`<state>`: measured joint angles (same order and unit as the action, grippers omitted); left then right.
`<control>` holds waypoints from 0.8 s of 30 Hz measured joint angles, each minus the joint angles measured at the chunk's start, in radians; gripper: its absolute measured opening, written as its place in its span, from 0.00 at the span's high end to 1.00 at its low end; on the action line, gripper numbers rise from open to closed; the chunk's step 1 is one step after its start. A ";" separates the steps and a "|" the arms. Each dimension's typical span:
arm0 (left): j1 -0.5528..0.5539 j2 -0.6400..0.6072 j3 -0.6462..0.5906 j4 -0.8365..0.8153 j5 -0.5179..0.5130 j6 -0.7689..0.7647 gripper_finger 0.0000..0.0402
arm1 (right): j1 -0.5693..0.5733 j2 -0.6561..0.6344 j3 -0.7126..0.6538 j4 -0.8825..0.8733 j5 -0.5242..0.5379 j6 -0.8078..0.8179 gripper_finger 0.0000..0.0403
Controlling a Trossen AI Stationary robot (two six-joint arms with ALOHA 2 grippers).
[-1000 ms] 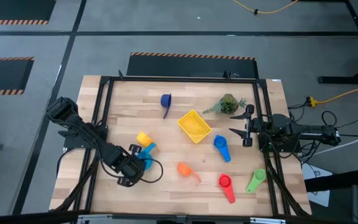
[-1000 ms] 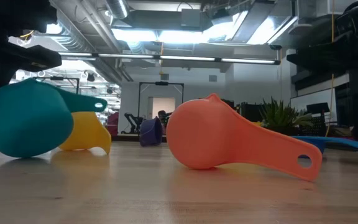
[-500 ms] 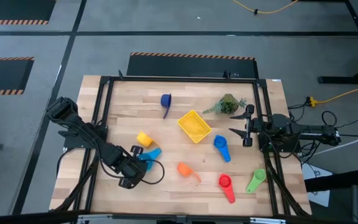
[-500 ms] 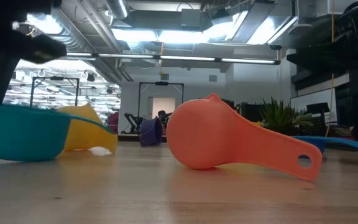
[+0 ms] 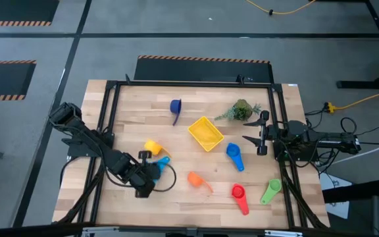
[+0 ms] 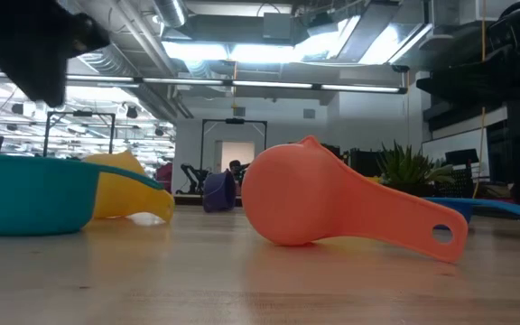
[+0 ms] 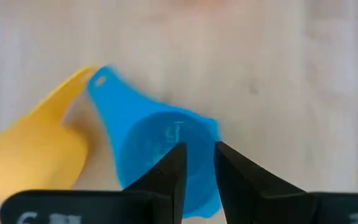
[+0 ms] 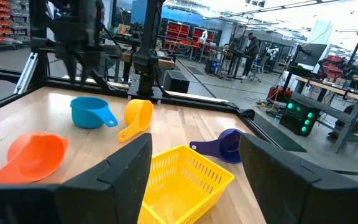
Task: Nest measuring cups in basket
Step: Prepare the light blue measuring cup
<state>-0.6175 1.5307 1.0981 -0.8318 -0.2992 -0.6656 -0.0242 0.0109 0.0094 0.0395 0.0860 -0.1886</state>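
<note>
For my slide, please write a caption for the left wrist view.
Left gripper poised over the upright light blue measuring cup, beside the yellow cup.

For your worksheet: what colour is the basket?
Bright yellow; the basket shows best in the high view.

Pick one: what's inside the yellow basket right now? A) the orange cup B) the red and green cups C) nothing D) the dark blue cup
C. In the high view the basket shows only its own yellow floor, and the right wrist view shows the same; the orange cup, dark blue cup, red cup and green cup all lie out on the table.
</note>
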 joint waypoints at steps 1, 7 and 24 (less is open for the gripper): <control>0.008 0.000 0.000 -0.020 -0.005 -0.066 0.81 | 0.000 0.000 0.000 0.000 0.000 0.000 0.38; 0.058 0.000 0.000 -0.181 0.055 -0.451 0.81 | 0.000 0.000 0.000 0.000 0.000 0.000 0.38; 0.102 0.008 0.000 -0.214 0.157 -0.794 0.81 | 0.000 0.000 0.000 0.000 0.000 0.000 0.38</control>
<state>-0.5152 1.5391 1.0977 -1.0462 -0.1420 -1.4601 -0.0242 0.0109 0.0093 0.0395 0.0860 -0.1886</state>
